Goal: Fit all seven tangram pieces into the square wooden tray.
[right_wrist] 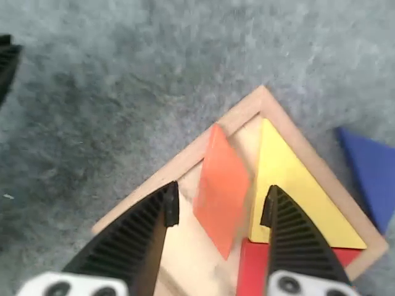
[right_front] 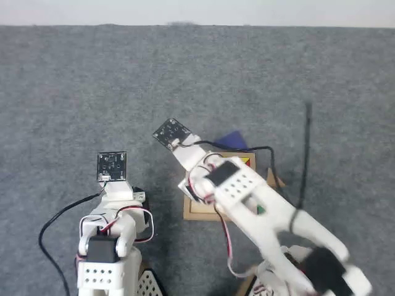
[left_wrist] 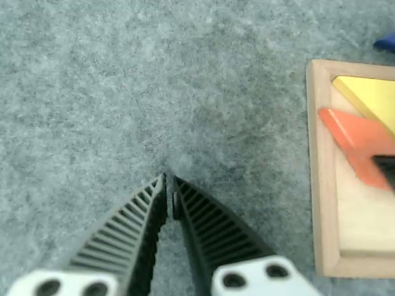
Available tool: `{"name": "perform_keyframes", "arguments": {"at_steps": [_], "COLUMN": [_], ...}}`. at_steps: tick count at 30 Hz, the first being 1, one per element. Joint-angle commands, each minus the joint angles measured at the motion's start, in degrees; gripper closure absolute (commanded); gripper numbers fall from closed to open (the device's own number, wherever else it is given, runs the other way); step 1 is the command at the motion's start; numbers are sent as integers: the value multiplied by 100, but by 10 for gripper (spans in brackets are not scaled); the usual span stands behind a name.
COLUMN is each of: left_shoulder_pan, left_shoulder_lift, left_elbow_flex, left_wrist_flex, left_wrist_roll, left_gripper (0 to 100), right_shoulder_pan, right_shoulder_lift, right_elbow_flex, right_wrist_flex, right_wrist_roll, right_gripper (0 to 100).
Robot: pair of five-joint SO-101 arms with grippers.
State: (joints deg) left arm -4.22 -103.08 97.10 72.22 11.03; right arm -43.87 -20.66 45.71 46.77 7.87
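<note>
Right arm is stretched in from the near right corner, leaning forward and across so its wrist hangs right over the square wooden tray. Right claw is spread wide, one finger on either side of the orange parallelogram, with a gap showing on both sides, so it's straddling that piece rather than pinching it. The parallelogram sits inside the tray near one corner, hard up against the yellow triangle, and there's a red piece tucked in just beside both of them. One blue tangram piece lies out on the bench, just past the tray's far edge.

Left arm is folded up over its own base, well to the side of the tray. Left claw is pressed together tip to tip with nothing in it, pointing down at bare surface.

The bench wears a grey, felt-like covering, a black cable trails across it on the right, and a pale strip runs along the far edge.
</note>
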Motion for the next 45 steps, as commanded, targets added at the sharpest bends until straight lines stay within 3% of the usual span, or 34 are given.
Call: {"name": "perform_keyframes", "arguments": {"at_steps": [1,9,12,23,45], "left_shoulder_pan": [-35,-35,-35,-35,-35], "left_shoulder_lift": [-114,-114,-114,-114,-114], "left_elbow_flex": [-66,-66,-66,-66,-66], "left_wrist_flex": [9,9,9,9,9], "left_wrist_roll": [-53,-53,-53,-53,-53], "left_gripper": [987,987,987,987,987], "right_shoulder_pan": [101,1086,1007,453,514], "right_shoulder_lift": [-1086,-637,-145,374,532], "right_elbow_flex": [343,782,774,431,167], "right_wrist_flex": [-48,-418,-611,-444,-13], "right_wrist_roll": [114,123,255,396,281], "right_gripper": [779,824,871,872,876]}}
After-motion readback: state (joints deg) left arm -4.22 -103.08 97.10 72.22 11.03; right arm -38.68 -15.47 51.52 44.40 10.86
